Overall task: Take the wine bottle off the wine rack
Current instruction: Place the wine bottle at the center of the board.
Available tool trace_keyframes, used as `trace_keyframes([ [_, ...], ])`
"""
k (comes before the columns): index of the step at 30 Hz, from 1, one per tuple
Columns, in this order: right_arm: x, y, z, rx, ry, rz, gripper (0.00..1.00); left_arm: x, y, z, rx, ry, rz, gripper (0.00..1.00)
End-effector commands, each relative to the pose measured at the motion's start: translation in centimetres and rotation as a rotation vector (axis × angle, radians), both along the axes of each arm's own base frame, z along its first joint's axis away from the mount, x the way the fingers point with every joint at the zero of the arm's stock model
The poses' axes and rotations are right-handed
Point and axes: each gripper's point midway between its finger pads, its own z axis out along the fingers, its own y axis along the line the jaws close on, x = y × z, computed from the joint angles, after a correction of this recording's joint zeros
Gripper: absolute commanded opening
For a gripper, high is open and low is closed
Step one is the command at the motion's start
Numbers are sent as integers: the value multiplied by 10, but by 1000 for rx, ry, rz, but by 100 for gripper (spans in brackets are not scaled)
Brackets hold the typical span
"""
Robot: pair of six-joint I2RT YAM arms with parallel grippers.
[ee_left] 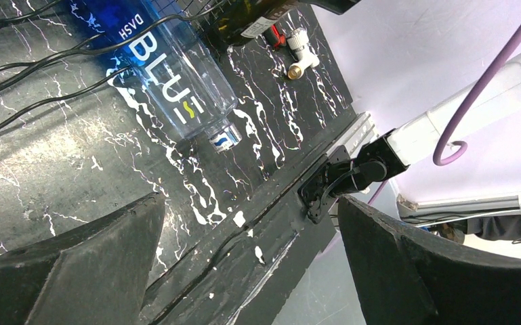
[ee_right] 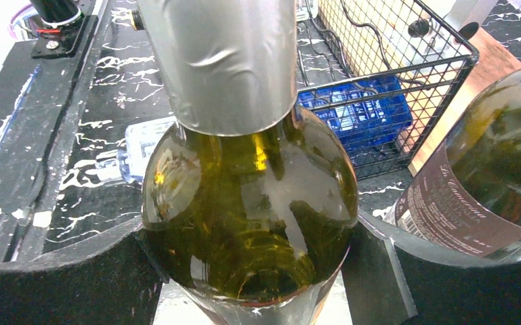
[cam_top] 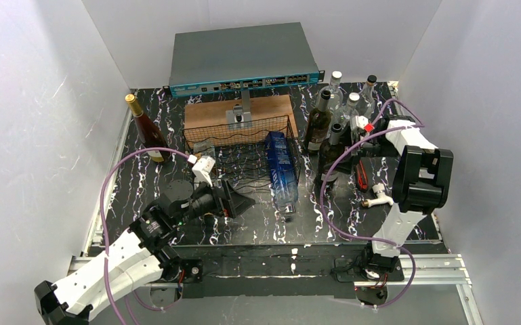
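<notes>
Black marbled desk (cam_top: 264, 223), white walls round it. Wine rack (cam_top: 240, 145) sits mid-desk in front of wooden board (cam_top: 237, 112); in its cradles lie a clear glass bottle at L and a blue bottle (cam_top: 281, 166), near end poking out past the front. Wine bottle (ee_right: 244, 203) = dark green glass w/ silver foil neck, upright, off the rack, just beside its R side, at edge of a bottle cluster (cam_top: 342, 101). R hand (ee_right: 251, 237) grips it: fingers (ee_right: 61, 277) press the body from both sides, no gap seen in R wrist view. Can't tell if base rests on desk, hidden. L hand (ee_left: 249, 200) wide open, nothing btwn fingers, near rack front, blue bottle's near end ahead of it

Step, my read: bottle is clear of rack, so this is the set-down/release phase at R side. Next move prob: make sure base is flat on desk, then open R hand & back out straight. Tight spot: brown-label bottle (ee_right: 474, 196) is just beside the R hand's finger, so retreat w/o sideways swing or neighbours tip. L hand prob not needed unless blue or clear glass bottle counts too
</notes>
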Motion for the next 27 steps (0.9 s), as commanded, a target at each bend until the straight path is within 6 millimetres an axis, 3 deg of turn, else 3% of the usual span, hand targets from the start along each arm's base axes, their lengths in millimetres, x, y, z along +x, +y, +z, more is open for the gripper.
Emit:
trace_keyframes([
  [1,23,2,25,79,-99,-32,45,3,-3,6,-18,-15,1,98],
  [8,38,0,15,79,-100,-32,56,5,-5,4,-12,-3,4,98],
  [22,40,-1,2,80,-69,-34,98,7,-9,0,-3,10,-6,98],
  [27,41,-1,4,80,-61,-36,98,5,-7,0,-7,8,-4,98],
])
